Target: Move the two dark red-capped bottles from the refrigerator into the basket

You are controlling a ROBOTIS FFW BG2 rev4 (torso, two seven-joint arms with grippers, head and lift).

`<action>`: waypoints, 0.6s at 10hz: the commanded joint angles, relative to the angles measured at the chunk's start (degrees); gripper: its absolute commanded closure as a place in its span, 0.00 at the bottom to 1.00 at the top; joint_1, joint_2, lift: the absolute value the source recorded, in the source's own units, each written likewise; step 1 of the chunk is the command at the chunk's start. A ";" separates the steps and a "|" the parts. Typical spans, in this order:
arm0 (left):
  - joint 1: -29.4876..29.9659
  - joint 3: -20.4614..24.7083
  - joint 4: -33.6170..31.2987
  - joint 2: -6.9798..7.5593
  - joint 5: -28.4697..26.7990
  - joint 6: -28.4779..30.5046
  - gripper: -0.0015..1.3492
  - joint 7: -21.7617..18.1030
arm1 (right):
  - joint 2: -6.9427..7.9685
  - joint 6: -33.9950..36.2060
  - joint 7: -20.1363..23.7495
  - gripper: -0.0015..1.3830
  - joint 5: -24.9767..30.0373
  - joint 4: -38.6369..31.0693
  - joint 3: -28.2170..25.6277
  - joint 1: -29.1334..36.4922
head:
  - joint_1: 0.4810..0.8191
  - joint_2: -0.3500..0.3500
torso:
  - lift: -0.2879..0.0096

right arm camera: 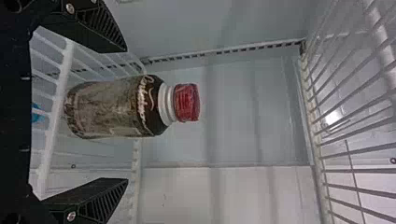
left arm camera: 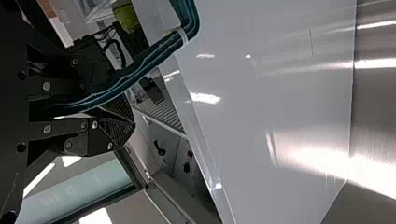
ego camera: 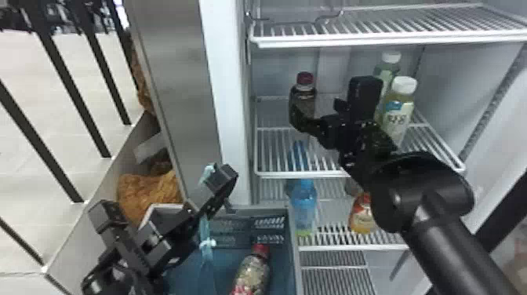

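While pale floor tiles (ego camera: 23,164) are lining the room at left, white wire shelves (ego camera: 337,174) are crossing the refrigerator. Middle shelf: one dark red-capped bottle (ego camera: 304,94), standing upright; two white-capped bottles (ego camera: 399,111), standing well to its right. Lower shelf: one blue bottle (ego camera: 304,204), one orange bottle (ego camera: 361,217), both standing apart. Blue-grey basket (ego camera: 291,231), sitting below and left: one speckled red-capped bottle (ego camera: 251,270), lying inside. Right hand (ego camera: 315,106): fingers are spreading apart, one on each side of the dark bottle. Left hand (ego camera: 221,180): fingers are spreading apart above the basket, a teal cord (left arm camera: 154,53) running across them.
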 commanded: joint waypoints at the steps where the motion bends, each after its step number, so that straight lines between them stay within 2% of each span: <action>1: -0.05 -0.01 0.04 0.09 0.00 -0.03 0.89 0.00 | 0.28 -0.44 -0.08 0.07 0.15 3.55 0.91 -2.73 | 0.37 0.55 | 0.85; 3: -0.33 -0.24 0.18 0.09 0.00 0.11 0.89 0.00 | 0.37 -0.44 -0.61 0.09 0.27 6.50 2.51 -4.84 | 0.35 0.55 | 0.85; 4: -0.33 -0.24 0.18 0.18 0.00 -0.03 0.89 0.00 | 0.46 -0.44 -0.61 0.13 0.27 7.91 2.85 -5.68 | 0.35 0.56 | 0.85; 5: -0.47 -0.24 0.18 0.18 0.00 -0.03 0.89 0.00 | 0.55 -0.30 -0.61 0.31 -0.30 8.89 2.97 -6.10 | 0.35 0.56 | 0.85; 6: -0.47 -0.24 0.18 0.18 0.00 -0.03 0.89 0.00 | 0.55 -0.30 -0.69 0.61 -0.19 9.32 3.42 -6.52 | 0.35 0.56 | 0.85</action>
